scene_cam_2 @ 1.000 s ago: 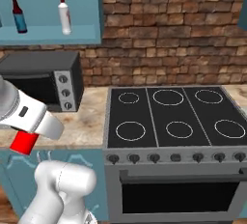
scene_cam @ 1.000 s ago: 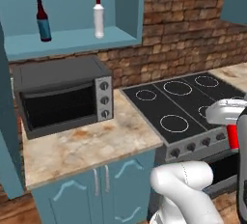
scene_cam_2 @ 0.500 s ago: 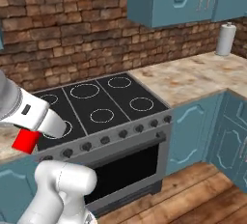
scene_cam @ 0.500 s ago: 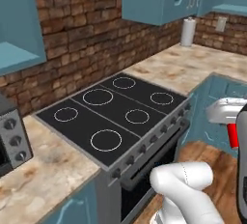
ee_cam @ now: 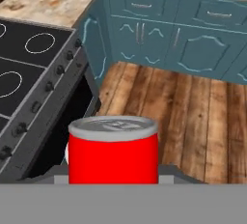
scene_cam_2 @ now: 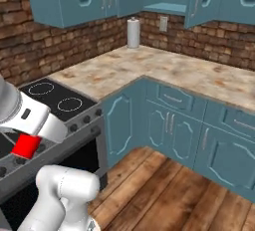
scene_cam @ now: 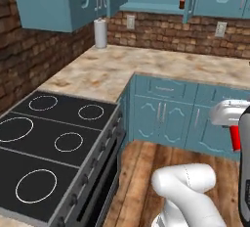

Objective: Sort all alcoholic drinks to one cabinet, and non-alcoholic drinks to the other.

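Robot arm (scene_cam: 188, 189): glossy white shell, rounded bulbous link segments, smooth moulded casing. Near elbow joint in left base view thick and curved, soft grey shading underneath. Dark grey joint section at far right edge of same view. Wrist housing (scene_cam_2: 35, 118): white, boxy with rounded corners, small dark rectangular marking on side face. No cables, screws or lettering discernible at this resolution.
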